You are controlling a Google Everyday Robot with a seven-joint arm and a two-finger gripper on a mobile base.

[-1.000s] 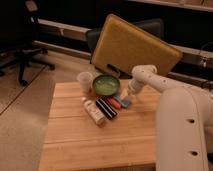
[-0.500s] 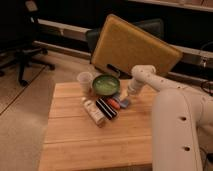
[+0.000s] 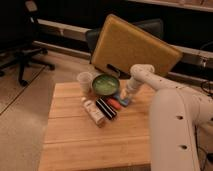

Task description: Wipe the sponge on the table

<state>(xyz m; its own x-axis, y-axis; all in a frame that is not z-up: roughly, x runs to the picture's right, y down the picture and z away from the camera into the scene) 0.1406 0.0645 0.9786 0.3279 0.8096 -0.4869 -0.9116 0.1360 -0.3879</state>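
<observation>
The sponge (image 3: 121, 99), a small light-blue pad, lies flat on the wooden table (image 3: 90, 145) near its far right edge, just right of the green bowl (image 3: 105, 83). My gripper (image 3: 125, 94) comes down from the white arm (image 3: 170, 115) and sits right on top of the sponge, hiding part of it. A small orange-red object (image 3: 114, 103) lies against the sponge's left side.
A pale cup (image 3: 85, 81) stands left of the bowl. A light bottle (image 3: 93, 111) and a dark one (image 3: 106, 108) lie in front of it. A big yellow-tan panel (image 3: 135, 47) leans behind the table. An office chair (image 3: 25, 45) stands far left.
The gripper has stayed over the sponge, dipping only slightly. The arm's large white link has crept a little to the left.
</observation>
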